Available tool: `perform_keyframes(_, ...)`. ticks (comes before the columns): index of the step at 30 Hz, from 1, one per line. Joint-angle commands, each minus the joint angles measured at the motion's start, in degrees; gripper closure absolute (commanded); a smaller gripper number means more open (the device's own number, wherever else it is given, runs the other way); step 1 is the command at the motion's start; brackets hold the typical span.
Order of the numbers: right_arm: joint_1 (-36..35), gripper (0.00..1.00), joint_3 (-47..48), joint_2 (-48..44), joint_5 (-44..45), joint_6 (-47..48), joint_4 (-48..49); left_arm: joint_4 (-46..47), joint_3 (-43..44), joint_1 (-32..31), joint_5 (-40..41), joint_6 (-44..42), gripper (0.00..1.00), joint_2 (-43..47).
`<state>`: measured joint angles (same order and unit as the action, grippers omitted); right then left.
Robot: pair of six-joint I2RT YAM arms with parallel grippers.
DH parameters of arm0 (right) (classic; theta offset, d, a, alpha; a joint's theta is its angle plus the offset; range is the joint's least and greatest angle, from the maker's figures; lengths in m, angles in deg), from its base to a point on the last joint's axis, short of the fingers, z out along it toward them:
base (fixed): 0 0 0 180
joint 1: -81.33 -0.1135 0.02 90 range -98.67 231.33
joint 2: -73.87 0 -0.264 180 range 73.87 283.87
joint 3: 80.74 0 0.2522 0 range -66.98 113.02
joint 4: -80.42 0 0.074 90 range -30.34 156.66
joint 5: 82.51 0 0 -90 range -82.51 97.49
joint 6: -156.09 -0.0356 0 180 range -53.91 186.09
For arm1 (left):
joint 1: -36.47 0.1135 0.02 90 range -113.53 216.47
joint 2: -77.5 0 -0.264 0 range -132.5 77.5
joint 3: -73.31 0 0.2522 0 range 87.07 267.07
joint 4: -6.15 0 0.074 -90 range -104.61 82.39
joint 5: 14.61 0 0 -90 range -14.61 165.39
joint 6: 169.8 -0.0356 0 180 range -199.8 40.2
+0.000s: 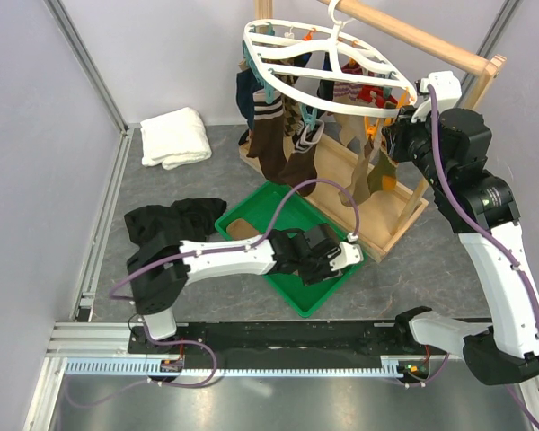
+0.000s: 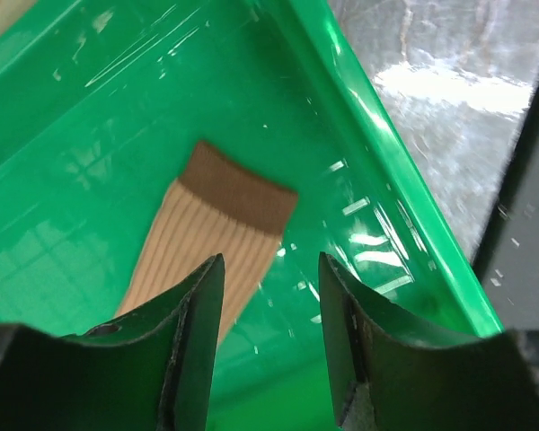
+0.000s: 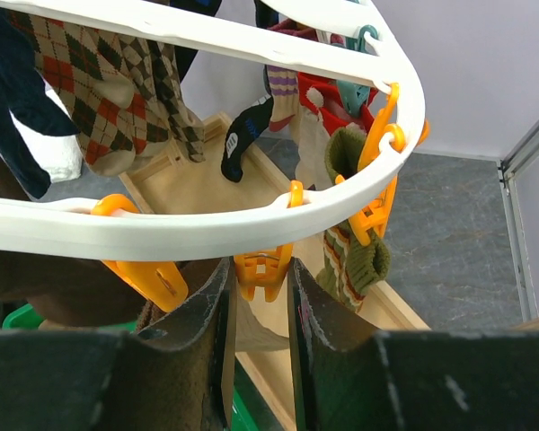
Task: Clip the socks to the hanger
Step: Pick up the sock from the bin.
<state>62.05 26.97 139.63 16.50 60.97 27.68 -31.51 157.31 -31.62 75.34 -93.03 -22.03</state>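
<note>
Left gripper (image 2: 271, 269) sits low in the tray (image 2: 377, 135) over the tan sock (image 2: 220, 224), jaws half parted and holding nothing, apparently set for pickup. The sock lies flat on a diagonal, its brown cuff pointing away from the gripper and its toe end hidden. Right gripper (image 3: 258, 289) is at the hanger (image 3: 207, 229) rim, jaws almost closed and seemingly pinching an orange clip (image 3: 260, 269), probably to ready it.

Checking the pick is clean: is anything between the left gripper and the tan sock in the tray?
Nothing visible. The left gripper hangs open over the green tray, and the tan sock lies uncovered just below its fingers.
</note>
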Motion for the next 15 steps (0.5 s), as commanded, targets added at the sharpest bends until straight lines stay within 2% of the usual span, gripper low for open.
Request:
perform_keyframes(1, -0.22, 1.0, -0.87, -1.33, 0.21, 0.55, 0.75, -2.11, 5.87, 0.24, 0.94, -4.95, 0.48, -4.79)
perform_keyframes(9, -0.14, 1.0, -1.93, -2.03, 0.12, 0.73, 1.36, -5.45, 9.39, 2.96, -3.72, -6.89, 0.47, -12.52)
perform_keyframes(15, -0.22, 1.0, -2.11, -2.04, -0.14, 0.73, 1.37, -7.65, 11.5, 4.9, -8.73, -7.95, 0.51, -15.96)
